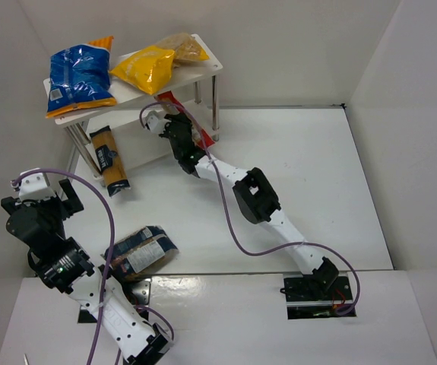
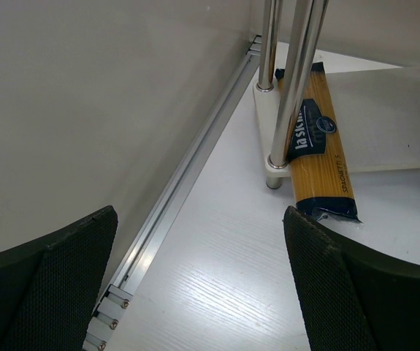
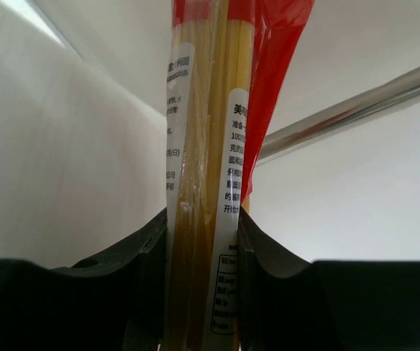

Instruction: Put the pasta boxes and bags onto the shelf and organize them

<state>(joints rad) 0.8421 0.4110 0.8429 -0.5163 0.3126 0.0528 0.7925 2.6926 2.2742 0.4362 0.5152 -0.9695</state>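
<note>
The white two-tier shelf (image 1: 207,70) stands at the back left. A puffy blue bag (image 1: 80,77), a yellow bag (image 1: 145,67) and a tan bag (image 1: 182,47) lie on its top board. The amber spaghetti pack (image 1: 109,160) lies half on the lower board, also in the left wrist view (image 2: 318,146). A dark-blue-and-clear bag (image 1: 138,252) lies on the table. My right gripper (image 1: 183,131) is shut on the red-and-clear packet (image 3: 210,146) by the shelf's right legs (image 1: 215,99). My left gripper (image 2: 199,285) is open and empty near the left wall.
A metal rail (image 2: 188,172) runs along the left wall's foot. The shelf's silver legs (image 2: 297,80) stand just ahead of my left gripper. White walls enclose the table on three sides.
</note>
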